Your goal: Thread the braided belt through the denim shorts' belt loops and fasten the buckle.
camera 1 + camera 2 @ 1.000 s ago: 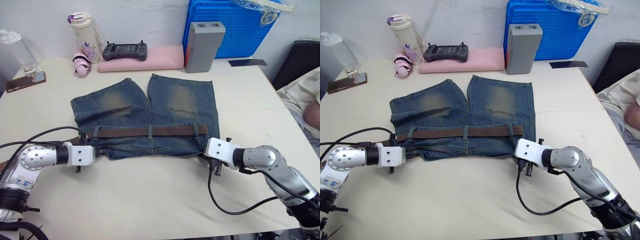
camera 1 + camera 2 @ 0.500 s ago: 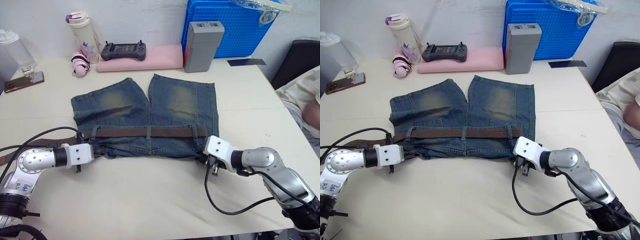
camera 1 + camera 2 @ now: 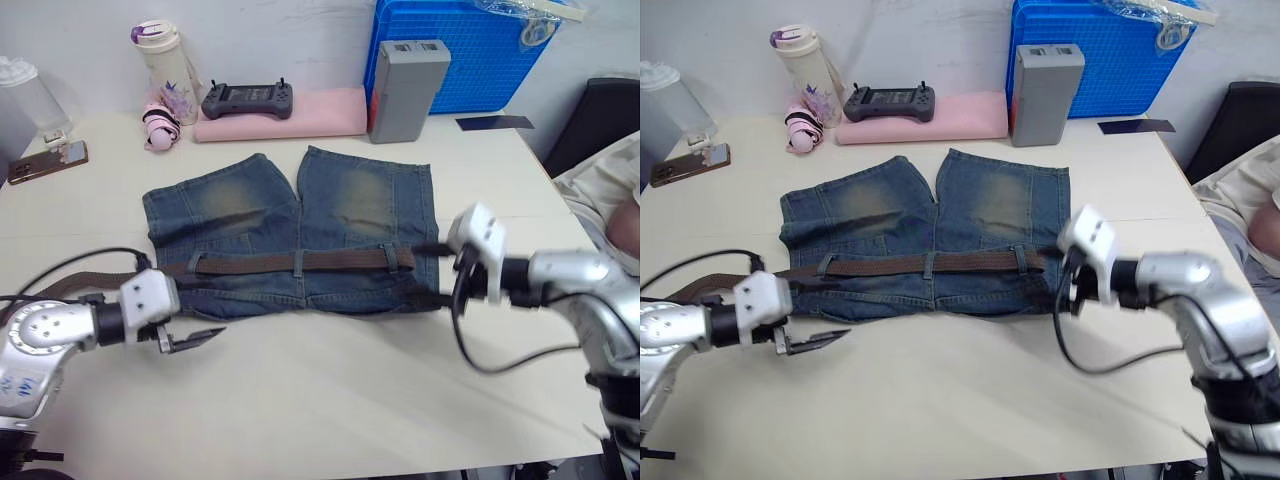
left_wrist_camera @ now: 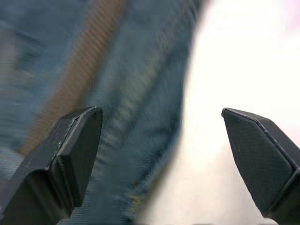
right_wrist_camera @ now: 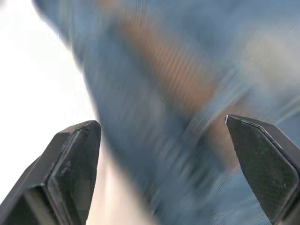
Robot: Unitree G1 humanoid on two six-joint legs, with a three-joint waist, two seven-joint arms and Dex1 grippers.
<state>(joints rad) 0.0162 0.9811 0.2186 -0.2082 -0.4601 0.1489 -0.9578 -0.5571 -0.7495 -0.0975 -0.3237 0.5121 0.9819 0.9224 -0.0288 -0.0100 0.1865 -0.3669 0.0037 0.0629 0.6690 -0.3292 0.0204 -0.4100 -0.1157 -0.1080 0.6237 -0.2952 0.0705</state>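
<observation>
The denim shorts [image 3: 290,240] lie flat on the pale table [image 3: 330,400], waistband toward the robot and legs pointing away. The braided belt [image 3: 300,262] runs across the waistband under the belt loops [image 3: 298,262], and its free length trails off the shorts' left end toward the left arm. I cannot make out the buckle.

The left gripper [image 3: 195,340] hovers low astride the waistband's edge at its left corner, one finger over the denim and the other over bare table. Its fingers [image 4: 75,145] are spread wide with nothing between them; the denim edge and the brown strap lie below the tips.

The right gripper [image 3: 425,275] sits at the waistband's right end, over the denim. Its fingers [image 5: 70,164] are also wide apart and hold nothing, with the belt and blue fabric passing beneath the gap.

Well beyond both grippers, past the shorts' legs, stand a bottle [image 3: 165,60], a pink pad [image 3: 290,112], a grey box [image 3: 405,75] and a blue crate [image 3: 470,50].
</observation>
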